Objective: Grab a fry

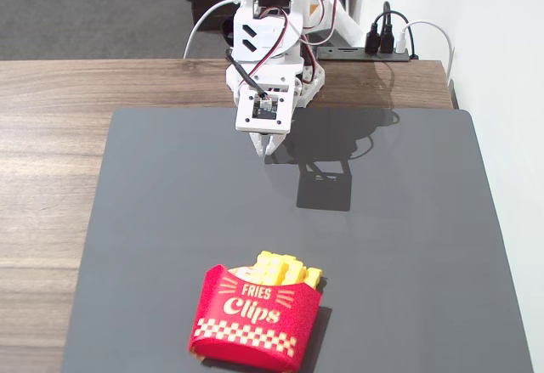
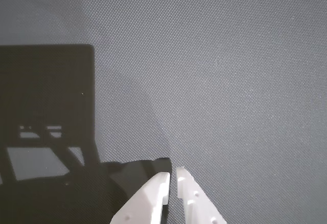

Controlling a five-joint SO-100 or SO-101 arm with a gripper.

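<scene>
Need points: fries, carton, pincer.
fries (image 1: pixel 287 268), fixed view, yellow tips above the carton's rim.
carton (image 1: pixel 255 318), fixed view, middle of red front.
pincer (image 2: pixel 172 175), wrist view, narrow gap between white fingertips, empty.

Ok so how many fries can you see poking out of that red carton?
About 4 fries, bunched together at the open top of the red carton, which lies near the mat's front edge. Their tips overlap, so the count is rough, and more may be hidden inside.
</scene>
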